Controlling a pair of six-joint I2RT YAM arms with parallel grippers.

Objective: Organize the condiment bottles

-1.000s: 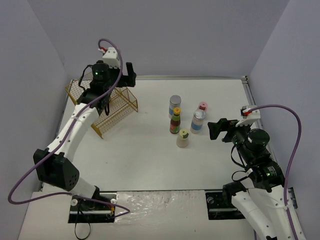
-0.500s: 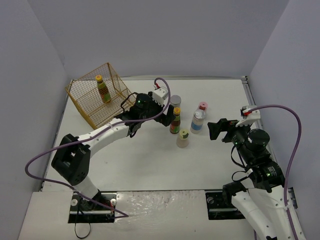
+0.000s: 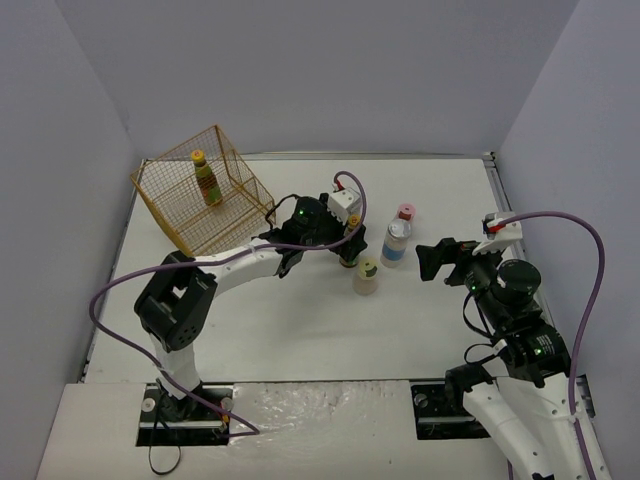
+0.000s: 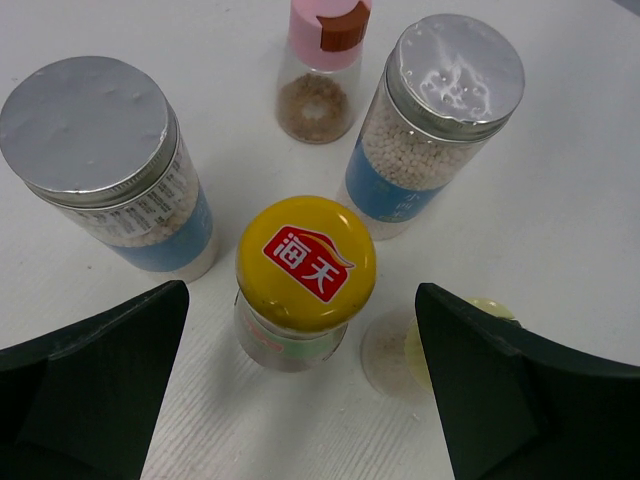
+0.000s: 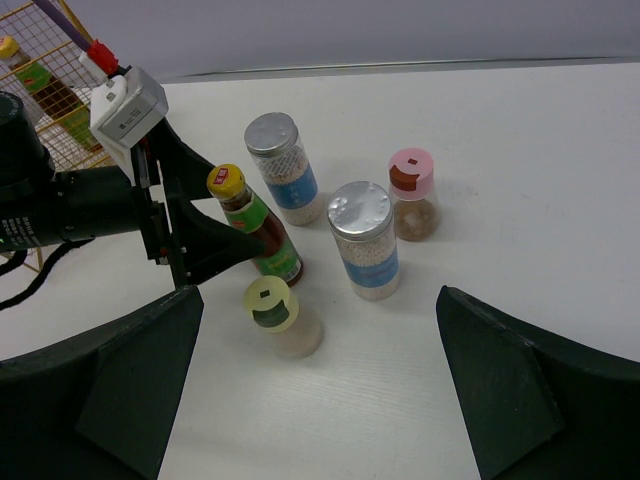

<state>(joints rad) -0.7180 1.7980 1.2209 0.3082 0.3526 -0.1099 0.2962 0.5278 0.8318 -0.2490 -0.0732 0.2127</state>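
The left gripper point(image 4: 302, 298) is spread wide open, with a finger on either side of a yellow-cap bottle point(image 4: 305, 262). It's not touching the bottle, going by the wrist view. That bottle stands upright in the middle of the cluster on the table point(image 3: 300, 330). One silver-lid bottle point(image 4: 95, 160) is just beside it and a second silver-lid bottle point(image 4: 440, 110) is on its other side. The pink-cap bottle point(image 4: 320, 60) is a bit further back, between those two. The green-cap bottle point(image 5: 272, 305) is on the near side, close by. The other yellow-cap bottle point(image 3: 206, 178) sits in the tilted basket point(image 3: 175, 215) at the far-left corner, well apart from the rest. The right gripper point(image 3: 428, 261) is open too, holding nothing, off to the right of the cluster and facing it.
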